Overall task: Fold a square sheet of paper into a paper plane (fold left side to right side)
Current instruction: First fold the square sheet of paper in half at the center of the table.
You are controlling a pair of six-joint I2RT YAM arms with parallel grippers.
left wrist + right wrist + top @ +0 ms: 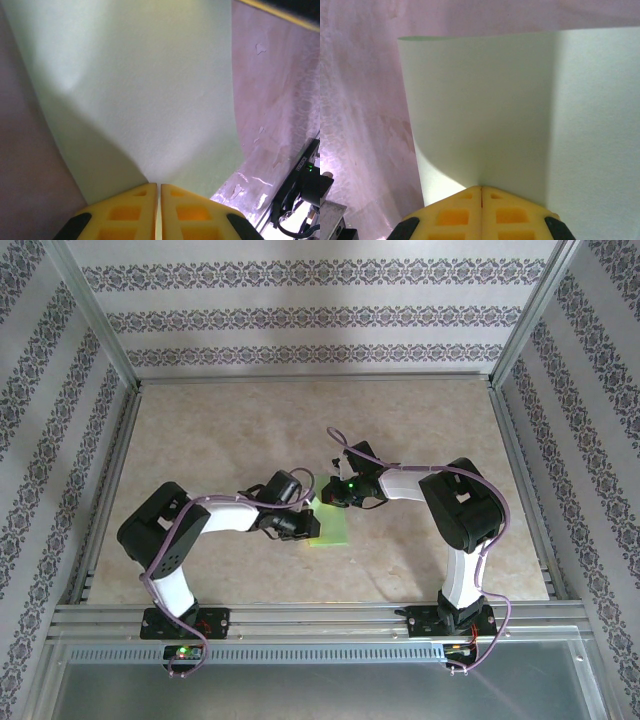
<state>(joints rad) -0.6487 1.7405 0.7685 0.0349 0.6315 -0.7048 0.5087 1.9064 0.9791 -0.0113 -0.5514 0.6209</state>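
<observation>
Arms hide much of the square sheet of paper (335,530) from above on the worktop (200,430), while left tool (158,186) is slightly open at its curling edge and right tool (481,188) pinches it tight.

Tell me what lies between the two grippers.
The square sheet of paper, seen in the top view; the left gripper is at its edge, slightly open, and the right gripper pinches it.

light-green paper sheet (335,528), curled, mid-table
</observation>
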